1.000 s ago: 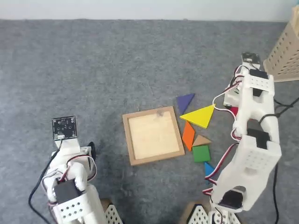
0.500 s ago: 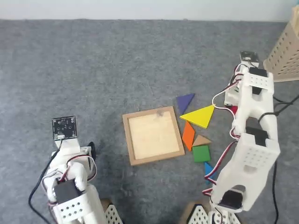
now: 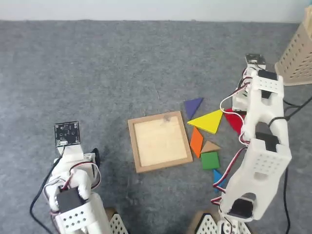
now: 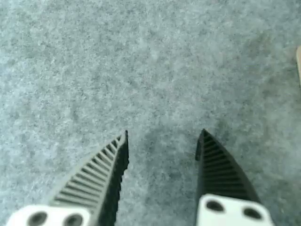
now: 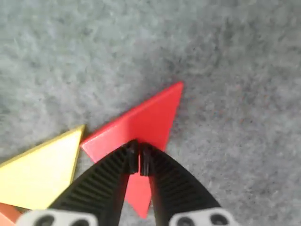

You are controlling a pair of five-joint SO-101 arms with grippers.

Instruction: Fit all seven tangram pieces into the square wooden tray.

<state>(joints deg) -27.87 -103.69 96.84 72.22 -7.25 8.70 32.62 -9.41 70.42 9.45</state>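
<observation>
Tray: square wooden tray (image 3: 133, 146), one rim just beside orange parallelogram piece (image 3: 196, 141).
Right end effector (image 5: 139, 150): fingers together over red triangle piece (image 5: 146, 117), beside yellow triangle piece (image 5: 40, 174).
Left end effector (image 4: 162, 141): fingers apart above open grey carpeted surface (image 4: 141, 56).

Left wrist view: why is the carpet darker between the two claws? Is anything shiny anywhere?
Left wrist view: the left gripper throws a soft shadow on the carpet between its tips. Right wrist view: the red triangle is evenly lit, nothing shiny. High view: the wooden tray is softly lit too, no glare.
</observation>
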